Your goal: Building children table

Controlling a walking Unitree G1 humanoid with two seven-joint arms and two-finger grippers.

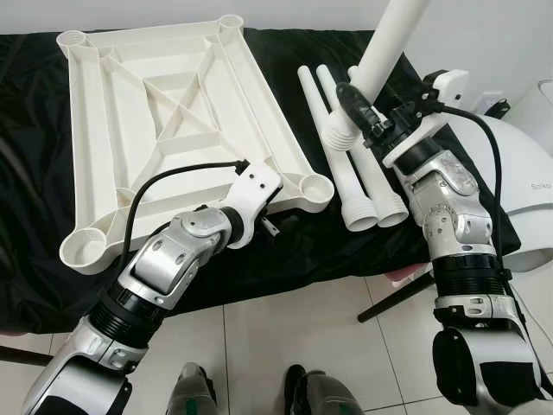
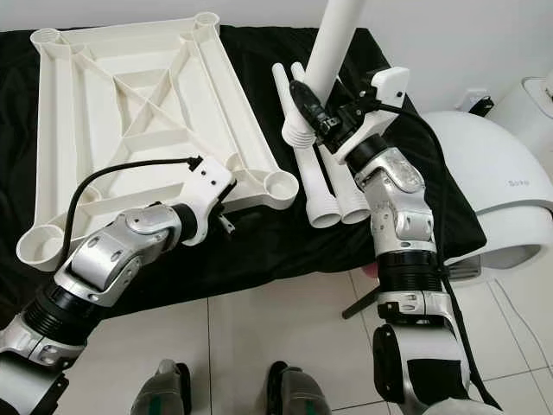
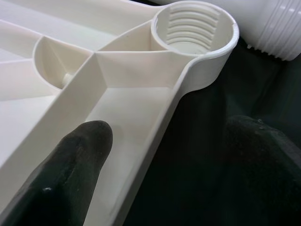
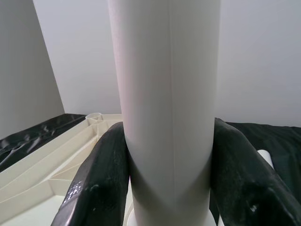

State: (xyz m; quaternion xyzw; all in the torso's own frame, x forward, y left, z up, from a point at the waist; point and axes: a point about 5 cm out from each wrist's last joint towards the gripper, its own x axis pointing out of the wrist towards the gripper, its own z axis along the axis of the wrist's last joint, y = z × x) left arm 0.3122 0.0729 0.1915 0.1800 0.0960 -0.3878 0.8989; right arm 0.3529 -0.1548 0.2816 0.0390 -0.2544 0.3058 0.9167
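- There is one white table frame (image 1: 173,130), lying upside down on a black cloth (image 1: 26,259). Its ribs face up.
- The frame has four round sockets, one at each corner. The one closest to the left pincer is the near-right socket (image 1: 314,186).
- There are four white table legs in all. One held leg (image 1: 384,52) is in the right pincer. Three loose legs (image 1: 363,181) lie side by side on the cloth.
- The right pincer (image 1: 356,102) is shut around the held leg, one black finger (image 4: 101,183) on each side, touching it.
- The held leg stands almost straight up and leans a little. Its ribbed screw end points down, just under the right pincer, and its long part goes up past the top of the picture.
- The loose legs lie flat under and just beside the right pincer. Their wide ends point toward the robot.
- The left pincer (image 3: 164,165) is open. One finger is over the inside of the frame and the other is over the black cloth, so the frame's edge runs between them.
- The near-right socket is just ahead of the left pincer, with screw ridges inside.
- The robot's two feet (image 1: 251,393) stand on a pale tiled floor (image 1: 285,320).
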